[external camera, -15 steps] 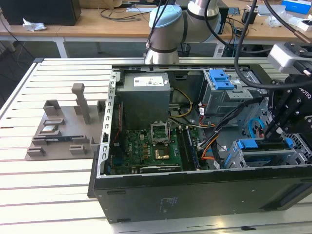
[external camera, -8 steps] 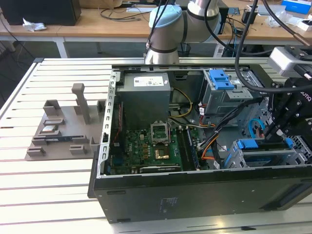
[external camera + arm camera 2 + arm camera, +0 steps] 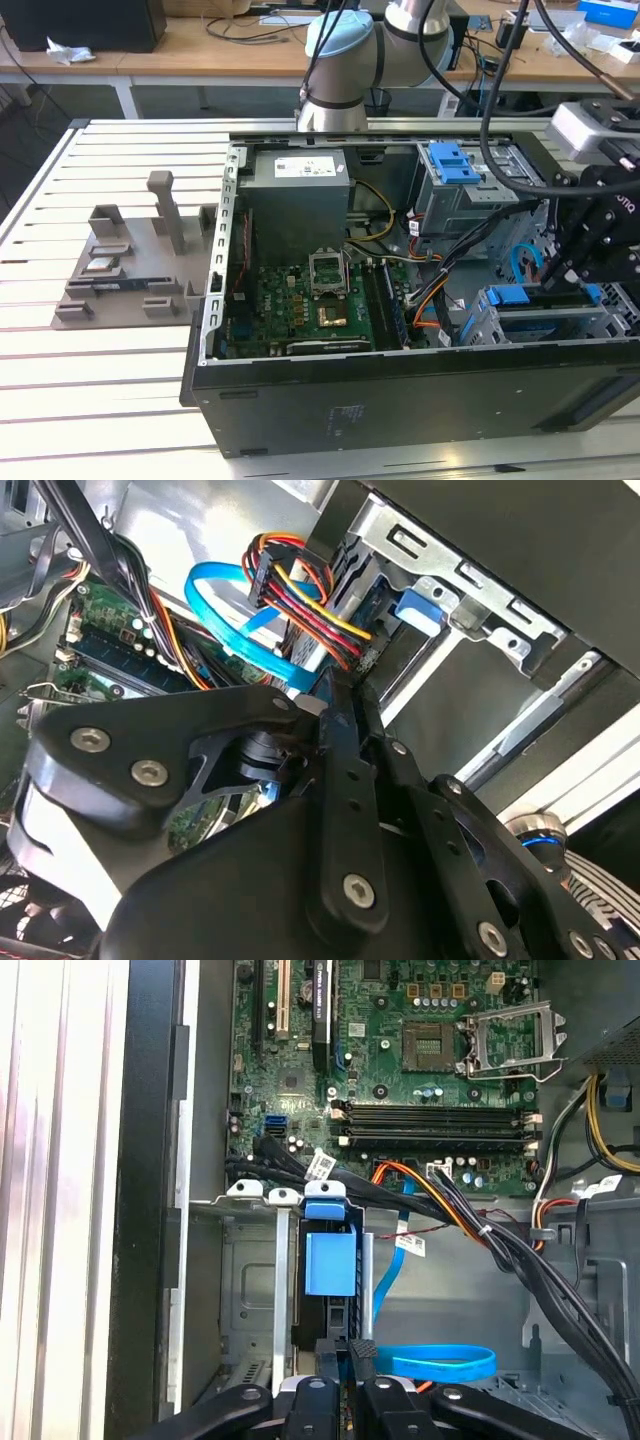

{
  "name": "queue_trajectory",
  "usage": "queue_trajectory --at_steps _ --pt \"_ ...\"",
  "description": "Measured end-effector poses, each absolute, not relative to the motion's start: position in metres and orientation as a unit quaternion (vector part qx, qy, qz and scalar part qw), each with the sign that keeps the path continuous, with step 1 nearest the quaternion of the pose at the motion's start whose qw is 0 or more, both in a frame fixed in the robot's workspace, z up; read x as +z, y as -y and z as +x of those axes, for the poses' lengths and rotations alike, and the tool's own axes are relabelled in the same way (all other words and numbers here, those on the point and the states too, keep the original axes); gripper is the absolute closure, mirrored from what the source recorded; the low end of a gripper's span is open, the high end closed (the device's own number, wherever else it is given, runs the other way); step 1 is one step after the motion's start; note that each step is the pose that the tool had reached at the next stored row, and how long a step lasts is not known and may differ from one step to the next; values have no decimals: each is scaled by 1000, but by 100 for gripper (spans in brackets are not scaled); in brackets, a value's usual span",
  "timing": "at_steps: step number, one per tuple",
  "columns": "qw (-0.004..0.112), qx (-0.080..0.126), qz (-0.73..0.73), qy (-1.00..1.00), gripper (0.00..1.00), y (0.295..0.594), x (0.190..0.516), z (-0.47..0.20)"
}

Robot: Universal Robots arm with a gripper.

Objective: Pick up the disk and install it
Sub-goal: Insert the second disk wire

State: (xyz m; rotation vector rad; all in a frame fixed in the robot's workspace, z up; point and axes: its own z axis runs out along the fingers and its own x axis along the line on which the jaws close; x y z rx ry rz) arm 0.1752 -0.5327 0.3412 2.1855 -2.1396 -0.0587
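Standing seemingly edge-up in cage: disk.

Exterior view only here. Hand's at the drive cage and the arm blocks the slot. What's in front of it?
Observer: In the first wrist view, a blue carrier stands in the metal cage, straight ahead of the hand.
Operator: Anything past its far end?
Observer: A black cable bundle crosses just beyond the carrier's tab.
Operator: What's next to it?
Observer: Two white tabs line up beside the carrier's blue tab on the cage edge.
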Motion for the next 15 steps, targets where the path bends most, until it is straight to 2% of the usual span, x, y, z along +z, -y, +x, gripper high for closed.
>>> queue_trajectory --at_steps 1,2,6,7,9,15 --pt "41 -19 714 699 83 533 341 175" --pt "41 -19 714 699 76 533 342 175" --pt "41 -19 714 699 76 533 354 175" --pt "41 -19 714 699 78 532 355 175" --pt "39 -22 714 699 89 532 353 175" --pt "37 -26 714 699 89 533 342 175"
